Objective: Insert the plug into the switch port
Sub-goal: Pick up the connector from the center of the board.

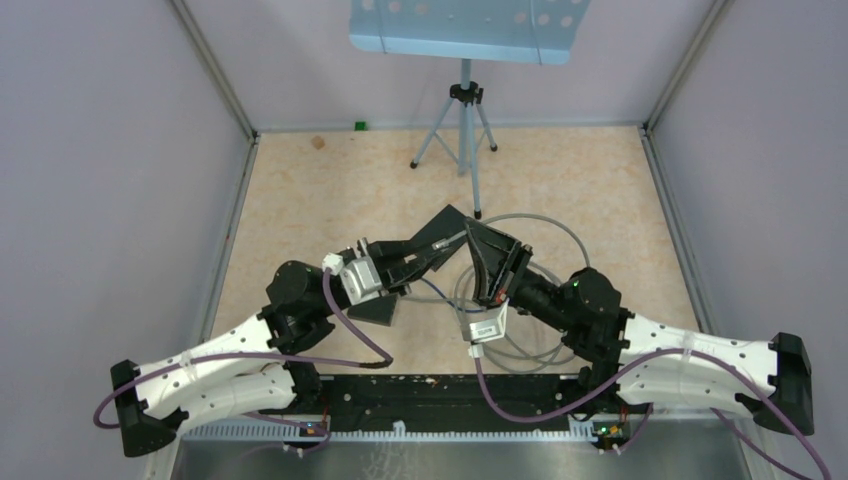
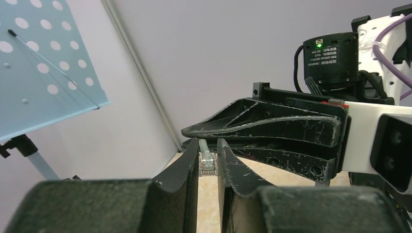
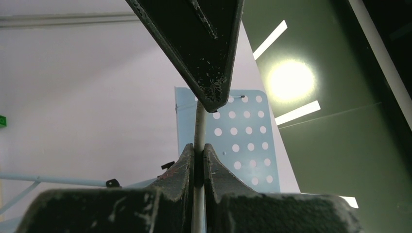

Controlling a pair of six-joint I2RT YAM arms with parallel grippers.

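Note:
My left gripper [image 2: 208, 146] is shut on a clear network plug [image 2: 207, 163], whose contacts face the camera and whose grey-green cable runs away from it. My right gripper [image 3: 198, 151] is shut on the grey cable [image 3: 198, 127] a short way behind the plug. In the top view both grippers meet above the table's middle, the left [image 1: 452, 238] close against the right [image 1: 482, 262], and the rest of the cable [image 1: 560, 232] lies coiled beneath them. The right gripper's fingers [image 2: 272, 131] cross just beyond the plug. The switch and its port are not in view.
A blue perforated music stand [image 1: 468, 28] on a tripod [image 1: 462, 130] stands at the back centre. Grey enclosure walls [image 1: 110, 180] rise on both sides of the table. A small green block [image 1: 359, 126] sits at the back wall.

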